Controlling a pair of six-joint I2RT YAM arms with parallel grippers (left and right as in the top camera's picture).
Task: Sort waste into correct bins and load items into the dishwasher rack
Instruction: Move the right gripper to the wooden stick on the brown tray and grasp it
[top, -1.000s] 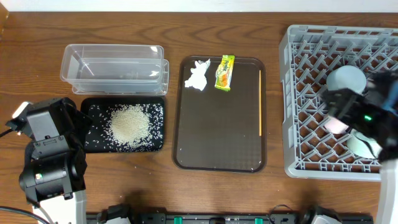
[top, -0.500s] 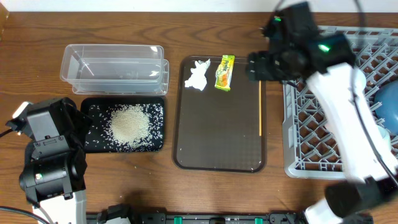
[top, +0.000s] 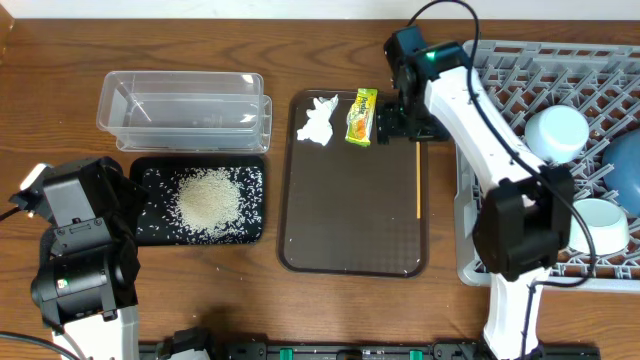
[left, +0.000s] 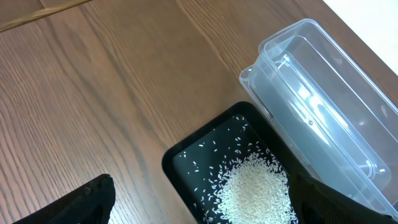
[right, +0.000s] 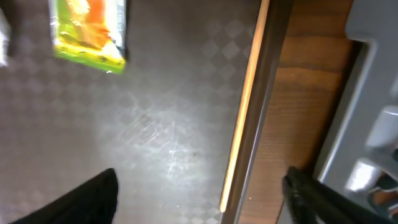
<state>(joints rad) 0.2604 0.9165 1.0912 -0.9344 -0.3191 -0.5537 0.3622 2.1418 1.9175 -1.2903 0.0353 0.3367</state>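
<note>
A heap of rice (top: 208, 200) lies in the black tray (top: 150, 232), also seen in the left wrist view (left: 252, 190). The clear tub (top: 185, 108) stands behind it. A crumpled tissue (top: 318, 120) and a yellow-green wrapper (top: 361, 116) lie at the back of the brown tray (top: 350, 210). My right gripper (right: 199, 202) hovers open and holding nothing over that tray's right rim, just right of the wrapper (right: 90, 31). My left gripper (left: 205, 211) is open above the black tray's near-left corner. The grey rack (top: 480, 150) holds a dark-blue bowl (top: 628, 180) and two pale bowls (top: 556, 132) (top: 598, 225).
A thin pale strip (top: 418, 165) runs along the inside of the brown tray's right rim. The right arm (top: 470, 110) stretches from the front right across the rack's left edge. Bare wooden table (top: 60, 60) lies left of the tub.
The right arm has swung left from over the rack to the brown tray's back right corner, and its jaws have widened. The left arm has not moved.
</note>
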